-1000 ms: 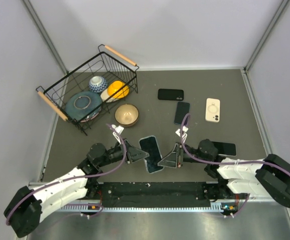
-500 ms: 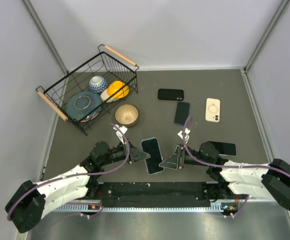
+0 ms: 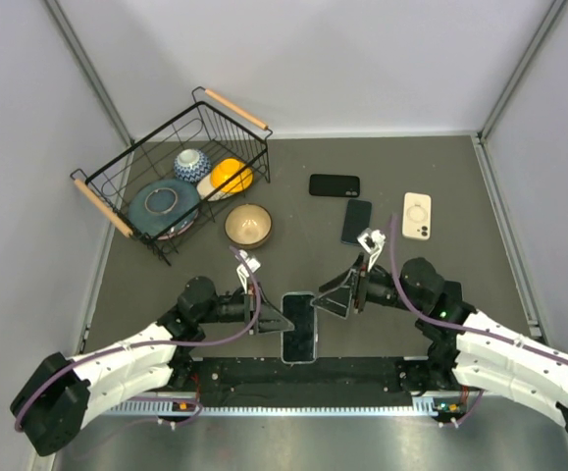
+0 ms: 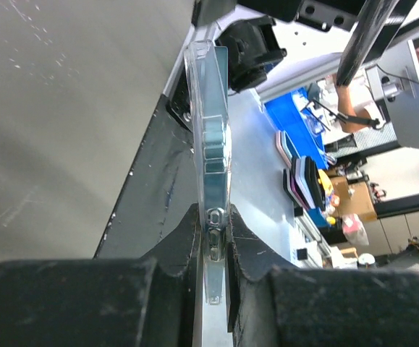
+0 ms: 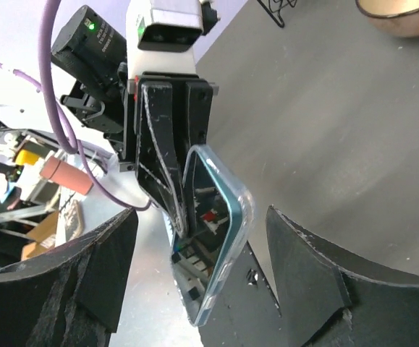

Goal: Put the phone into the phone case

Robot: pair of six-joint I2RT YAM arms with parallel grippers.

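At the table's (image 3: pixel 460 177) near edge, the left gripper (image 3: pixel 282 324) is clamped on the phone (image 3: pixel 300 327), which sits in a clear case (image 4: pixel 208 108). The right gripper (image 3: pixel 335 300), its 2 fingers apart, hovers just beside it. Farther back lie a dark phone (image 3: pixel 356 222), a cream phone case (image 3: pixel 417 215) and a black phone (image 3: pixel 335 184).

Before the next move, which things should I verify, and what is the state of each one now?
1. Left end effector clamped on the phone case: ok.
2. Right end effector open, off the case: ok.
3. Phone fully seated in the case: cannot tell; corners partly hidden.
4. Case well away from the bowl: ok.
5. Dark phone clear of the right arm's path: cannot tell; it lies close by the wrist.
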